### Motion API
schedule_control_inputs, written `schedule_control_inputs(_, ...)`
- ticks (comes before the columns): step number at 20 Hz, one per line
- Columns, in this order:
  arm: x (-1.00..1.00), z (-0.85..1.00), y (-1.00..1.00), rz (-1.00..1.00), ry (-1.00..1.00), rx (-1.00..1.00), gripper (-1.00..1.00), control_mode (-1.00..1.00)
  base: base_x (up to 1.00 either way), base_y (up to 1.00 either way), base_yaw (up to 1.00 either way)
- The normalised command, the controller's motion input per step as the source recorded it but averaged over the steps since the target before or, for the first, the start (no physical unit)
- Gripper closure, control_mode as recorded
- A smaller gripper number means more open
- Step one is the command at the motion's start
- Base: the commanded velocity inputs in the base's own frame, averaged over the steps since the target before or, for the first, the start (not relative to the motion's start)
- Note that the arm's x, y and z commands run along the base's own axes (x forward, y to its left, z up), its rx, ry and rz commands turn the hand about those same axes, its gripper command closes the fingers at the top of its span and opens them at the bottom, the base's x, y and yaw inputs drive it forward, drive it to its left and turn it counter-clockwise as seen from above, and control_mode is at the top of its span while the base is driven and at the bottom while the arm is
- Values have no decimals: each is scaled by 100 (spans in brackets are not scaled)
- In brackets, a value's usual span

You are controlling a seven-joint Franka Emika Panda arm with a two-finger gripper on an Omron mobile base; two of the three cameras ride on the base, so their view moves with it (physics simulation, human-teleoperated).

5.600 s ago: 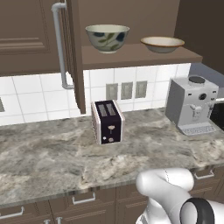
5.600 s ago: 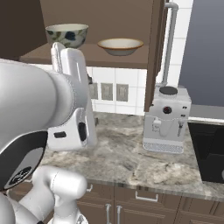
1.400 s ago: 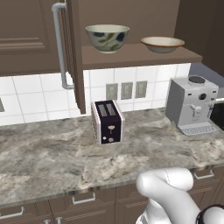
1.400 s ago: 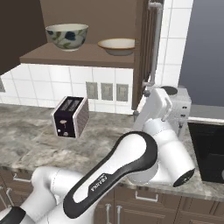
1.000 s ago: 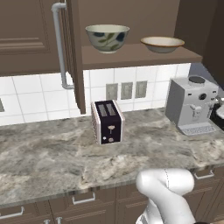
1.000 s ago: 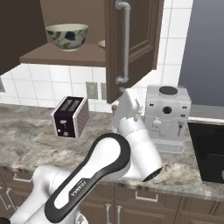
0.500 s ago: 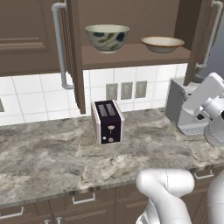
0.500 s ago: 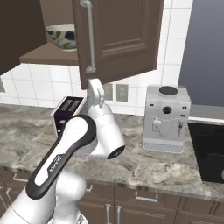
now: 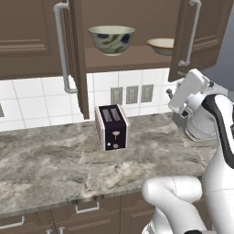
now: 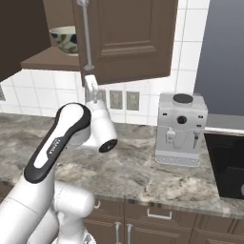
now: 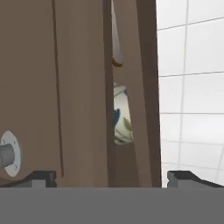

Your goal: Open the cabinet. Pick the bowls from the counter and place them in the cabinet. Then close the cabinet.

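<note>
The cabinet point(image 9: 41, 36) has its left door standing wide open, while the right door point(image 10: 128, 38) is about half closed. On its shelf stand two bowls: a deep one with a blue-green pattern point(image 9: 112, 39) point(image 10: 64, 38) point(image 11: 120, 122) and a shallow cream one point(image 9: 162, 45), half covered by the right door. My gripper point(image 10: 89, 82) point(image 9: 171, 93) point(image 11: 113, 178) is open, just below the lower end of that door's silver handle point(image 10: 86, 33) point(image 9: 192, 32). It holds nothing. The counter point(image 9: 55, 169) carries no bowl.
A black and white toaster point(image 9: 112, 128) stands mid-counter under the open left door. A grey coffee machine point(image 10: 181, 128) stands to the right, with a dark recess point(image 10: 228, 162) beyond it. Wall sockets point(image 9: 132, 94) sit on the tiled wall. Drawers point(image 9: 87, 208) run below.
The right door has swung leftward across the opening and now covers much of the cream bowl. My arm has swept left with it. The bowls have not moved.
</note>
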Motion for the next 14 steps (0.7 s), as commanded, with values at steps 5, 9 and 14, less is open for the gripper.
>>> schedule_control_inputs(5,74,0,40,-4,9,-5,-100,-100,0,0,0)
schedule_control_inputs(9,92,0,36,-6,1,-6,-100,-100,0,0,0)
schedule_control_inputs(14,87,0,29,-7,0,-5,-100,-100,0,0,0)
